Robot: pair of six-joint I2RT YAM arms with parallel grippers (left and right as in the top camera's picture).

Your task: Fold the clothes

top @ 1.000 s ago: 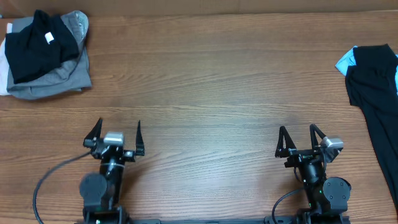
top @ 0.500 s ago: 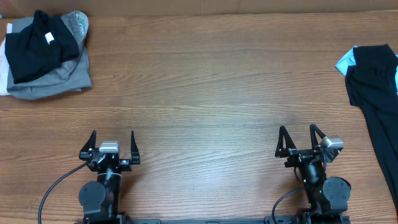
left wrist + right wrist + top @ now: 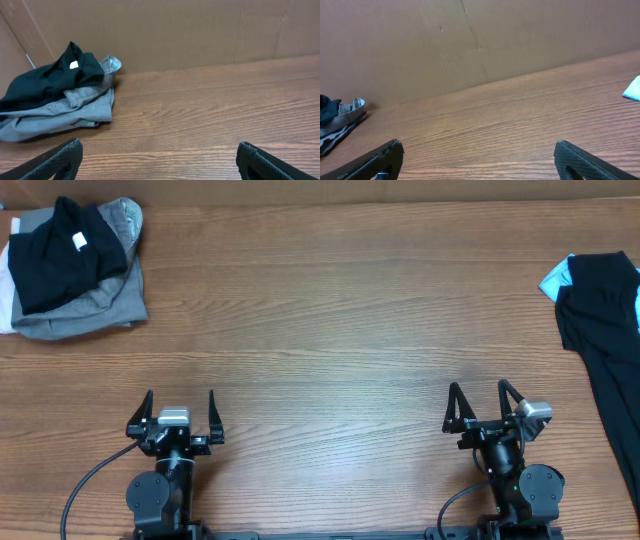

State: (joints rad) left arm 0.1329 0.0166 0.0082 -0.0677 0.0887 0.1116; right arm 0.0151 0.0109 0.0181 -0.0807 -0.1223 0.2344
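Note:
A pile of folded clothes, a black garment (image 3: 58,250) on grey ones (image 3: 95,305), lies at the table's far left corner; it also shows in the left wrist view (image 3: 55,95). A black garment (image 3: 605,330) lies unfolded at the right edge over something light blue (image 3: 553,279). My left gripper (image 3: 180,402) is open and empty near the front edge, left of centre. My right gripper (image 3: 479,395) is open and empty near the front edge, right of centre. Both are far from the clothes.
The wooden table (image 3: 340,320) runs between the two clothing piles. A cardboard wall (image 3: 165,30) stands along the far edge. A black cable (image 3: 85,475) loops by the left arm's base.
My left gripper pulled back toward the front edge and turned straight. The right arm and the clothes have not moved.

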